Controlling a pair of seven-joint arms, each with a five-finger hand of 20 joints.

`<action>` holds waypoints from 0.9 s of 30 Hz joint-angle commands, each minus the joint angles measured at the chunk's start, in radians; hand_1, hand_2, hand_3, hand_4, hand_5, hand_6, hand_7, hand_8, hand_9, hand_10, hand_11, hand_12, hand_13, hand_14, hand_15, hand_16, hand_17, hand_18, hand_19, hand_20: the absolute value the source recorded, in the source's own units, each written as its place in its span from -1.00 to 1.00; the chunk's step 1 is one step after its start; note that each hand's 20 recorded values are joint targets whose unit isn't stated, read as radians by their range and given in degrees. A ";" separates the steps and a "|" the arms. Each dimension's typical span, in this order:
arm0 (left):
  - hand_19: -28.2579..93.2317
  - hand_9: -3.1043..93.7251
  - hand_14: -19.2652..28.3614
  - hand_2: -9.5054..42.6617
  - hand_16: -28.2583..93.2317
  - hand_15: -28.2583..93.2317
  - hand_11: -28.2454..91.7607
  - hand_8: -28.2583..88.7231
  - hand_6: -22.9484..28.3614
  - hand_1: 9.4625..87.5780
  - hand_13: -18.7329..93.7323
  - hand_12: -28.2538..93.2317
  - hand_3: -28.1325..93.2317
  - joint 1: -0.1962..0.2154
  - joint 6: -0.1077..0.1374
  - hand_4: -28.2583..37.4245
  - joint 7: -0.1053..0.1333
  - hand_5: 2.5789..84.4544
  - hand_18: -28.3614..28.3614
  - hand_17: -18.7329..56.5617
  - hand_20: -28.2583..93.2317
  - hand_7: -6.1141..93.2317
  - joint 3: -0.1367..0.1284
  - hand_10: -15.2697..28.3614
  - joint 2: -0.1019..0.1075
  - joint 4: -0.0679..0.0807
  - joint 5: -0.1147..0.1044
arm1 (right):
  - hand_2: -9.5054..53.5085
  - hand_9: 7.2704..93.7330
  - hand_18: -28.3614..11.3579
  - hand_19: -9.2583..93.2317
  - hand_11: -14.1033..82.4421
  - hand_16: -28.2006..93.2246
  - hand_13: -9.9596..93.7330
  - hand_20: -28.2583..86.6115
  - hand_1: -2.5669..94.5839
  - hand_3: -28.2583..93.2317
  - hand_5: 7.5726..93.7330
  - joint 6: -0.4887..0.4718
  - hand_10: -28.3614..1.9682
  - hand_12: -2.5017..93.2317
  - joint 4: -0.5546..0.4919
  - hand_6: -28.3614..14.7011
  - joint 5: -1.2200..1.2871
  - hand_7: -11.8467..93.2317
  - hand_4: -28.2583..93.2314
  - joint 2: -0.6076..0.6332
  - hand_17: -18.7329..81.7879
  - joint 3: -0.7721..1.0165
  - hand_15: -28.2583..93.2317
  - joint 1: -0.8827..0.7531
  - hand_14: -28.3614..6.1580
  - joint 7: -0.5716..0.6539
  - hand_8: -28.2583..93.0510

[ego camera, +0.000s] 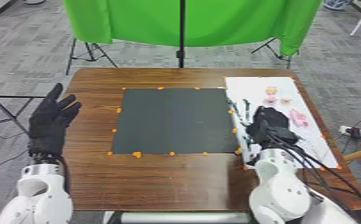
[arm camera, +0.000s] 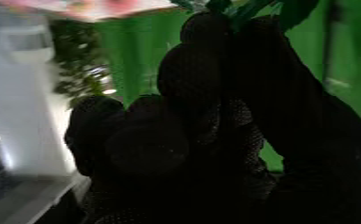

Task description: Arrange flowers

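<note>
Right hand [ego camera: 272, 131], over the white sheet [ego camera: 247, 86], pinches green leaves [arm camera: 294, 11] between finger and thumb, near pink flowers [ego camera: 298, 118].

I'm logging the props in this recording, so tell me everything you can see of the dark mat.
The dark mat is roughly square, dull grey-green and plain, lying flat near the middle of the brown table. Small orange pieces dot its edges. A white sheet adjoins its right side. Whether it is paper, card or cloth, I can't tell.
</note>
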 commanded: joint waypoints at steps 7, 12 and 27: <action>0.31 -0.28 0.89 -0.37 -0.71 0.35 -0.15 -0.65 0.15 -0.70 -0.34 -0.37 0.79 -0.005 0.070 -1.00 0.042 -0.23 0.94 -0.78 -0.51 -0.74 0.029 0.55 0.101 -0.024 -0.039 | -1.00 0.76 -0.48 1.00 0.43 -0.11 0.79 0.18 0.19 0.68 0.77 -0.082 0.07 -0.31 0.226 0.03 0.092 -0.07 -0.96 -0.443 0.53 -0.262 0.72 0.390 0.14 -0.252 -0.26; 0.31 -0.28 0.89 -0.37 -0.71 0.35 -0.15 -0.66 0.15 -0.70 -0.34 -0.37 0.80 -0.023 0.080 -1.00 0.016 -0.23 0.94 -0.78 -0.51 -0.74 0.042 0.55 0.113 -0.032 -0.029 | -1.00 0.77 -0.46 1.00 0.43 -0.11 0.80 0.17 0.19 0.67 0.78 -0.164 0.08 -0.32 0.367 0.03 0.053 -0.08 -0.95 -0.585 0.54 -0.249 0.71 0.375 0.14 -0.341 -0.26; 0.31 -0.28 0.89 -0.37 -0.71 0.35 -0.15 -0.65 0.15 -0.70 -0.34 -0.37 0.80 -0.191 0.067 -1.00 0.071 -0.23 0.95 -0.78 -0.51 -0.74 0.142 0.55 0.158 0.022 -0.052 | -1.00 0.78 -0.48 1.00 0.49 -0.11 0.82 0.20 0.18 0.64 0.79 -0.251 0.07 -0.36 0.609 0.07 0.118 -0.08 -0.95 -0.669 0.55 -0.341 0.72 0.482 0.19 -0.271 -0.31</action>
